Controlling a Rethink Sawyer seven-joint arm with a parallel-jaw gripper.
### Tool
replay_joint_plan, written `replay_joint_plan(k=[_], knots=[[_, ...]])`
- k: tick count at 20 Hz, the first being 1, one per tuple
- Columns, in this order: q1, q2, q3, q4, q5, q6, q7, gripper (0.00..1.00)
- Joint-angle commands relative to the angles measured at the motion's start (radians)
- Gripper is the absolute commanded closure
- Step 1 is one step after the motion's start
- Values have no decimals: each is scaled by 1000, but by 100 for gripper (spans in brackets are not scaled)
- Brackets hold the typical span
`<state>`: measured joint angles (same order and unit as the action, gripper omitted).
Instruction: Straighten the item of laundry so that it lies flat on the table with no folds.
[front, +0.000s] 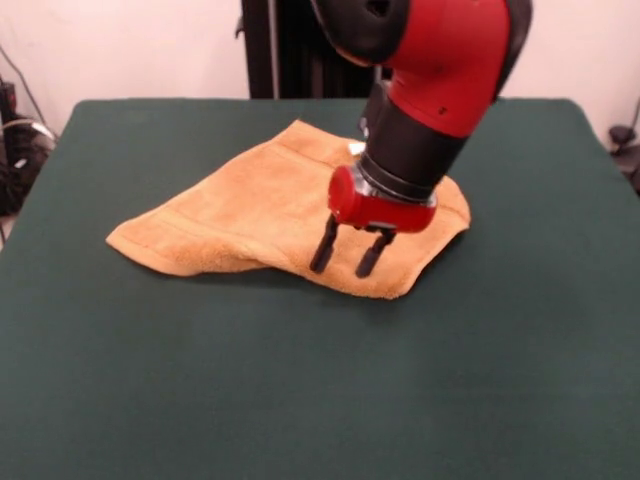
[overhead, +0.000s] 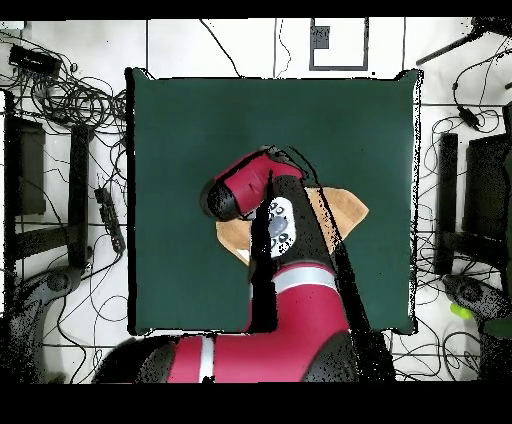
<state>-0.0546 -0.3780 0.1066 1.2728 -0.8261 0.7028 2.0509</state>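
- The towel (front: 270, 205) lies a little behind the middle of the table (front: 120, 380), spread but not flat. In the front view its left corner tapers to a rounded point, and the front edge there is rolled under itself into a thick, soft lip.
- It looks like light, limp terry cloth. It should drape and drag easily, will not hold a shape, and may bunch if pushed rather than pulled.
- A woven band runs near the far edge. That edge lies mostly smooth, so the trouble seems to be along the front-left fold.
- The gripper (front: 348, 255) hangs over the towel's right front part, its two dark fingers (front: 322, 250) apart with nothing between them, tips at or just above the cloth.
- A good hold would likely be a pinch on a free corner or on the doubled front edge, then a pull outward.
- The overhead view shows only two tan patches of the towel (overhead: 345, 208) beside the arm.
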Motion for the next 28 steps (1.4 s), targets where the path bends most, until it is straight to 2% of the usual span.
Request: replay_joint_plan(k=[1,9,17,28], knots=[[102,104,-34,-81,98,20,361,0],[165,124,-69,-119,199,63,381,0],[179,130,-95,-118,288,78,360,0],[147,193,-116,-115,377,312,199,0]])
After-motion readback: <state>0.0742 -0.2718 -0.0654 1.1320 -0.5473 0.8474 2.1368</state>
